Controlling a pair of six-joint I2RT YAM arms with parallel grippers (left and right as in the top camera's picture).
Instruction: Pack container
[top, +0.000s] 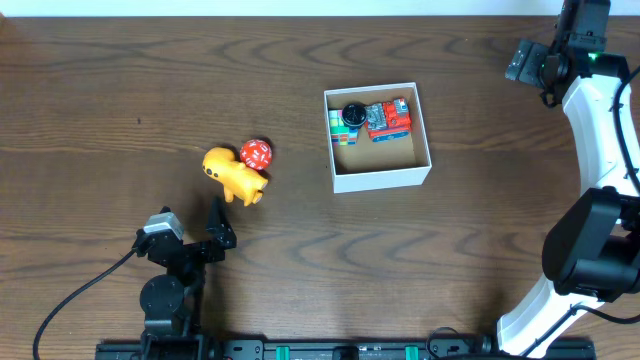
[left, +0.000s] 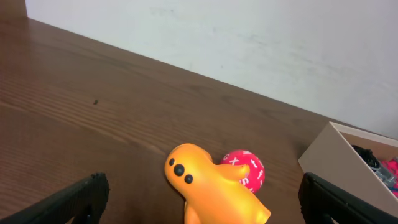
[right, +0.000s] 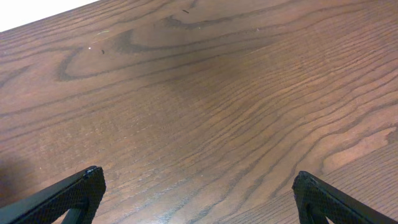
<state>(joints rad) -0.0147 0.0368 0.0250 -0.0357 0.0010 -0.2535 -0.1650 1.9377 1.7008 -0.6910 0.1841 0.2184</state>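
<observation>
Grained wood table (top: 120, 80), glossy yellow toy (left: 217, 193)

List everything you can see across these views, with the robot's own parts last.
table: one, dark brown wood, under everything
container: one, white outside and brown inside, open top, right of centre
toys in the container: three, a black round one, a red and blue one, a multicoloured block, all along its far side
yellow toy: one, yellow-orange, on the table left of the container
red ball: one, red with white marks, against the yellow toy
left gripper: one, black, open, just short of the yellow toy
right gripper: one, black, open, over bare table, far right
</observation>
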